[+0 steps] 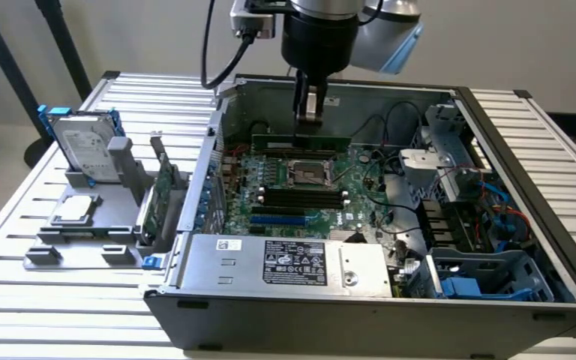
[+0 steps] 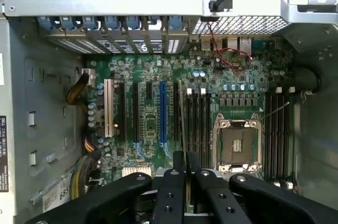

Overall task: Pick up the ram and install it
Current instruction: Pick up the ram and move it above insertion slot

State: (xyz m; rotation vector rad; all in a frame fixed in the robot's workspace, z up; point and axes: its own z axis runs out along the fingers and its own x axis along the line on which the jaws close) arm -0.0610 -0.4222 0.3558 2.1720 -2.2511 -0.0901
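So: memory slots (image 1: 298,196) mid-motherboard (image 1: 368,180) look empty, nothing seated yet. Beyond them, gripper (image 1: 310,127) fingers are clamped on the ram (image 1: 278,140), held level above the board, toward the far wall of the case (image 1: 268,315). Pickup done, install not.

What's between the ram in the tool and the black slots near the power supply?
The CPU socket lies between the ram and those black slots, seen in the exterior view.
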